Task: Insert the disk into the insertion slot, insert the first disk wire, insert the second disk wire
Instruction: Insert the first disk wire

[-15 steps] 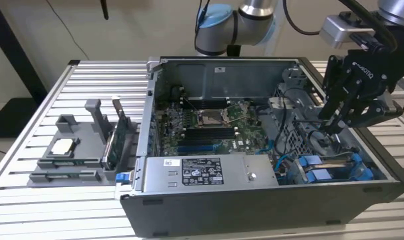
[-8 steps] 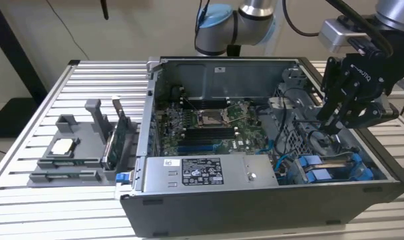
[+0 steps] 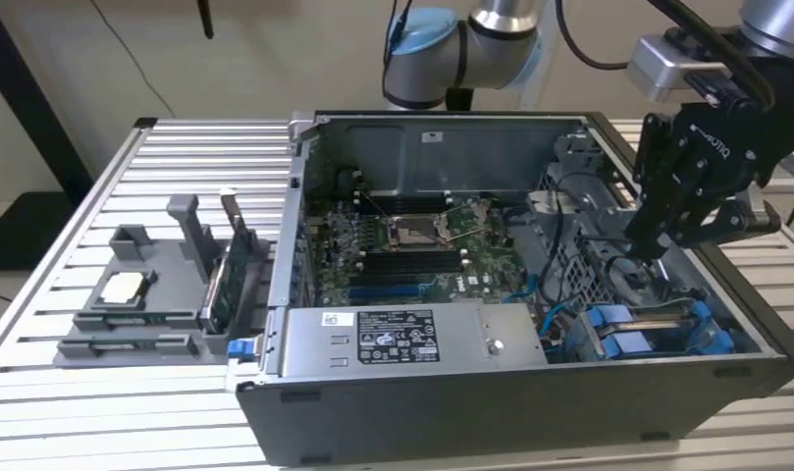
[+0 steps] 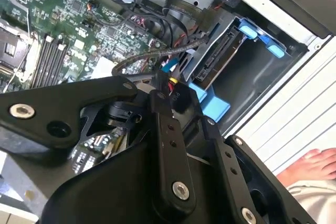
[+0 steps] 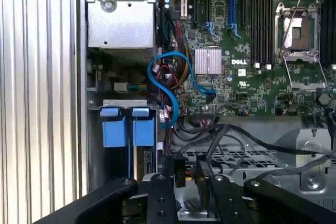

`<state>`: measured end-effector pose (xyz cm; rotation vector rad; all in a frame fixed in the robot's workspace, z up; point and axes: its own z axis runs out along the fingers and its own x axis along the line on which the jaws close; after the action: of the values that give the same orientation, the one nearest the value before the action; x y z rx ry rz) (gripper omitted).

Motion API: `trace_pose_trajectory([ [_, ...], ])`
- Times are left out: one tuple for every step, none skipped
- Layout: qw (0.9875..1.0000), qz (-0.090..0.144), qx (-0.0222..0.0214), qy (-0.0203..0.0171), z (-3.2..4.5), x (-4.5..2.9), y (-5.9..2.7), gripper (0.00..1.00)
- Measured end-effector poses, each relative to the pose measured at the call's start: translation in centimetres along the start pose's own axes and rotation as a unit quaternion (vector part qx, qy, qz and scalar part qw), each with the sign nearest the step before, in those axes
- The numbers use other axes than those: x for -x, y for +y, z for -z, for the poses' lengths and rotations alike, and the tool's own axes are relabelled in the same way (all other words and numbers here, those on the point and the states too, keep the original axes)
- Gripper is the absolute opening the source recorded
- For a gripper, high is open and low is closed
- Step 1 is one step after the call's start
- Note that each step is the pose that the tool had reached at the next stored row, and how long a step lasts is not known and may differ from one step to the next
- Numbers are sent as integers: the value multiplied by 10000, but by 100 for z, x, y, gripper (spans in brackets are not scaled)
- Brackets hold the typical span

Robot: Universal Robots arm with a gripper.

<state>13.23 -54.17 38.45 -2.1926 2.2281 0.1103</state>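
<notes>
Slatted metal table (image 3: 56, 432), beige wall (image 3: 279, 49), fingers (image 4: 168, 140) gripping black connector (image 4: 177, 98)

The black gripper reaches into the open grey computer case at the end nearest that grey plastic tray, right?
No. The exterior view shows the black gripper reaching into the open grey computer case at the end farthest from the grey plastic tray; the second wrist view shows it gripping a black connector.

In the case (image 3: 502, 412), the disk (image 4: 219, 59) sits in the insertion slot (image 4: 247, 77) at the front corner, beside the power supply (image 3: 397, 339), with the motherboard (image 3: 410, 245) behind. The gripper (image 3: 648, 247), clamping a disk wire (image 4: 178, 98), hangs above.
</notes>
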Motion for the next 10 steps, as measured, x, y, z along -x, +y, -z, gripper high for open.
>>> trace_pose_trajectory([
  [10000,0,0,-3,-1,0,0,31],
  [10000,0,0,-3,-1,0,0,29],
  [10000,1,0,-4,-2,0,0,29],
  [10000,1,0,-3,-3,0,0,23],
  [10000,1,0,-4,-5,0,0,23],
  [10000,1,0,-4,-6,0,0,19],
  [10000,1,0,-3,-6,0,0,19],
  [10000,1,0,-3,-6,0,0,19],
  [10000,1,0,-3,-6,0,0,19],
  [10000,1,0,-3,-8,0,0,19],
])
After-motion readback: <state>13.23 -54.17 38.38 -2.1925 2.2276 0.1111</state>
